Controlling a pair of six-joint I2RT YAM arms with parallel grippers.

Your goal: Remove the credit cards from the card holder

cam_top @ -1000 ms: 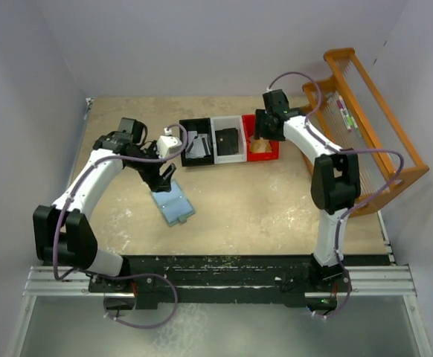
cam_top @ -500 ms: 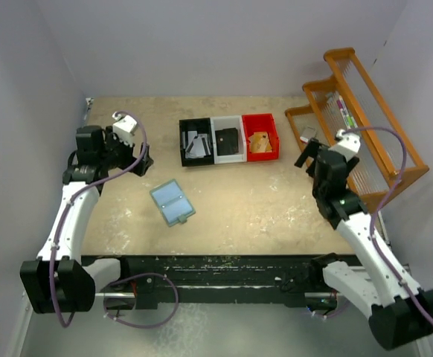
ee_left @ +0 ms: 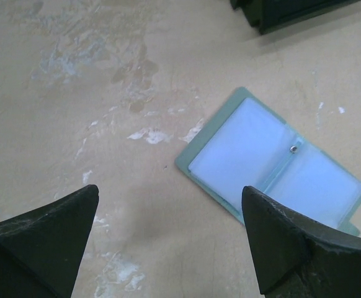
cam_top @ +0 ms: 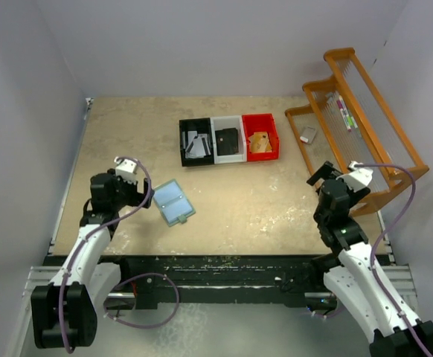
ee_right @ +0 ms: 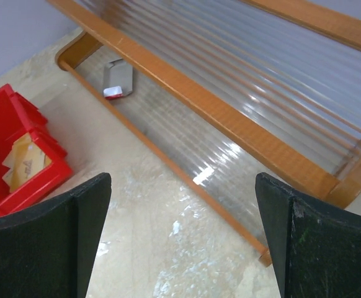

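Looking down from above: seeing the holder (cam_top: 173,202) lying open and flat on the desk (cam_top: 239,195), left of centre and turned at a slant, touching neither arm. Finding the left claw (cam_top: 143,196) just beside its left edge, spread wide and gripping nothing. Finding the right claw (cam_top: 322,175) well apart on the right side, near the foot of the orange rack (cam_top: 365,126), likewise spread wide and gripping nothing. Noting three bins touching in a row at the far middle: the black bin (cam_top: 182,141) holding grey cards (cam_top: 196,143), too small for detail; the white bin (cam_top: 228,155) holding a dark block (cam_top: 226,138); the red bin (cam_top: 276,137) holding a tan card (cam_top: 260,143). Spotting a small grey item (cam_top: 309,134) lying on the rack's low shelf.

Looking from the left wrist: seeing both fingers (ee_left: 38,236) standing far apart with bare desk between them. Finding the holder ahead and to the right, both panels facing up, clear pockets showing pale blue, a metal snap (ee_left: 293,149) sitting at the fold. Catching a corner of the black bin at the upper right edge.

Looking from the right wrist: seeing the fingers spread just as wide, nothing between them. Finding the red bin at the left edge with the tan card lying inside, the rack's ribbed clear shelf filling the right, and the grey item, red at one end, resting on that shelf.
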